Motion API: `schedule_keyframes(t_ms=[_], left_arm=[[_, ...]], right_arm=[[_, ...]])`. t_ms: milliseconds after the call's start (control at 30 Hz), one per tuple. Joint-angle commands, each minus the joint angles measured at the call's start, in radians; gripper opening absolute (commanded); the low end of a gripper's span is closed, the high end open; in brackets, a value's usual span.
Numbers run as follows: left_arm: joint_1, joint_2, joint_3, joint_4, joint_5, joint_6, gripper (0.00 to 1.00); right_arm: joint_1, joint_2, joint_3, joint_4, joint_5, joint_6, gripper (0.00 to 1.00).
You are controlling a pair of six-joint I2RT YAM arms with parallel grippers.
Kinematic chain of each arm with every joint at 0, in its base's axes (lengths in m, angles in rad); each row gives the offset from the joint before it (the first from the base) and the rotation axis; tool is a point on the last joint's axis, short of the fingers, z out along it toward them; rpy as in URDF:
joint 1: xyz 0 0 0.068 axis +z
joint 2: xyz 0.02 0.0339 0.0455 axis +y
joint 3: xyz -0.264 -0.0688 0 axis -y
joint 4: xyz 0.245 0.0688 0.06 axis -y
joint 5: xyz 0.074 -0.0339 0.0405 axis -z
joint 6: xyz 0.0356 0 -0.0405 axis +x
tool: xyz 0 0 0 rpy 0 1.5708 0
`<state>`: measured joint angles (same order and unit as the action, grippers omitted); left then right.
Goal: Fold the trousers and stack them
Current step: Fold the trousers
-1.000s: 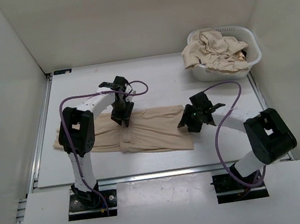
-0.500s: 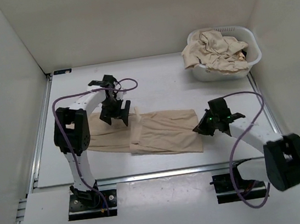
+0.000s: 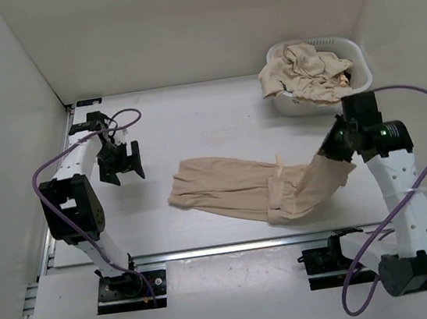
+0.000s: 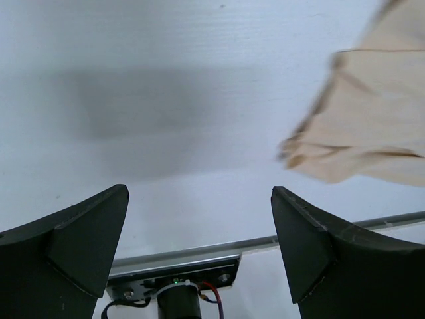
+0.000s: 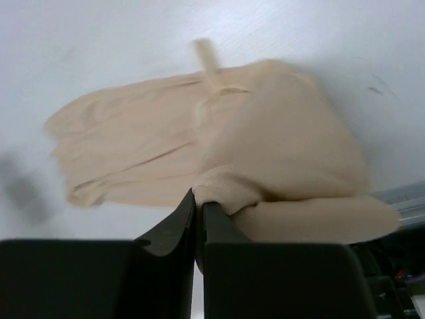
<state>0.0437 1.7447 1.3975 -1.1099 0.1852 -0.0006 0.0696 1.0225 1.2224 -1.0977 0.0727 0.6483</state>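
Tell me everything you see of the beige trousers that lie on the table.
The trousers are thin, soft, light beige cloth, wrinkled and laid as a long band. Most of it lies flat on the white table, running from the middle towards the right. The right end is lifted off the table, pinched in the shut right gripper, and hangs in a loose fold. Nothing else touches it.

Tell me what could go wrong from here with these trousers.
1. The right fingers pinch only a small fold at one end of the trousers, so the cloth may slip out.
2. The left fingers are open over bare table, apart from the cloth, so the other end lies free and may drag and bunch rather than fold flat.
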Motion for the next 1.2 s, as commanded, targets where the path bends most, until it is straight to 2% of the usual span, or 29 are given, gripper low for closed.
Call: schedule_keyframes(t_ms=[0, 67, 100, 133, 200, 300, 400, 500, 567, 600, 633, 667, 700, 800, 833, 967, 1033, 1067, 1133, 1167], left_arm=[[0.039, -0.066, -0.011, -0.024, 0.040, 0.001, 1.00], [0.070, -0.067, -0.021, -0.033, 0.051, 0.001, 1.00], [0.080, -0.067, -0.022, -0.042, 0.051, 0.001, 1.00], [0.094, -0.067, -0.031, -0.042, 0.063, 0.001, 1.00], [0.094, -0.056, -0.040, -0.051, 0.075, 0.001, 1.00], [0.094, -0.031, -0.058, -0.051, 0.086, 0.001, 1.00], [0.094, -0.008, -0.058, -0.051, 0.086, 0.001, 1.00], [0.104, 0.001, -0.058, -0.051, 0.096, 0.001, 1.00], [0.104, 0.010, -0.058, -0.042, 0.096, 0.001, 1.00], [0.104, 0.010, -0.058, -0.042, 0.096, 0.001, 1.00], [0.114, 0.021, -0.058, -0.042, 0.096, 0.001, 1.00], [0.114, 0.021, -0.058, -0.042, 0.096, 0.001, 1.00], [0.114, 0.033, -0.058, -0.042, 0.096, 0.001, 1.00], [0.134, 0.045, -0.025, -0.042, 0.096, 0.001, 1.00], [0.134, 0.055, -0.016, -0.033, 0.085, 0.001, 1.00], [0.134, 0.073, 0.061, -0.033, 0.085, 0.001, 1.00], [0.116, 0.073, 0.119, -0.033, 0.085, 0.001, 1.00], [0.102, 0.059, 0.136, -0.033, 0.085, 0.001, 1.00], [0.038, 0.000, 0.158, -0.033, 0.111, 0.001, 1.00], [0.015, -0.026, 0.158, -0.033, 0.125, 0.001, 1.00]], right_arm=[[0.219, 0.100, 0.261, -0.094, 0.027, 0.052, 0.00], [0.371, 0.229, 0.328, -0.027, 0.093, 0.154, 0.00], [0.498, 0.281, 0.351, -0.001, 0.093, 0.178, 0.00], [0.551, 0.395, 0.394, 0.021, 0.093, 0.210, 0.00], [0.677, 0.515, 0.436, 0.086, 0.078, 0.246, 0.00], [0.778, 0.783, 0.523, 0.175, 0.027, 0.306, 0.00], [0.841, 0.975, 0.675, 0.205, 0.042, 0.366, 0.00], [0.875, 1.150, 0.849, 0.193, 0.032, 0.402, 0.00], [0.884, 1.211, 0.894, 0.206, 0.023, 0.422, 0.00], [0.885, 1.244, 0.894, 0.237, 0.022, 0.433, 0.03], [0.885, 1.257, 0.894, 0.264, -0.017, 0.433, 0.08], [0.895, 1.266, 0.894, 0.288, -0.034, 0.433, 0.25], [0.895, 1.277, 0.894, 0.326, -0.051, 0.421, 0.32], [0.934, 1.303, 0.946, 0.369, -0.138, 0.311, 0.45], [0.958, 1.303, 0.962, 0.378, -0.149, 0.274, 0.53], [1.022, 1.185, 0.947, 0.366, -0.156, 0.049, 0.56], [1.045, 1.098, 0.818, 0.335, -0.076, 0.034, 0.56], [1.046, 0.974, 0.734, 0.350, -0.038, 0.034, 0.57], [1.020, 0.837, 0.538, 0.401, 0.054, 0.120, 0.62], [1.000, 0.714, 0.352, 0.436, 0.070, 0.161, 0.62]])
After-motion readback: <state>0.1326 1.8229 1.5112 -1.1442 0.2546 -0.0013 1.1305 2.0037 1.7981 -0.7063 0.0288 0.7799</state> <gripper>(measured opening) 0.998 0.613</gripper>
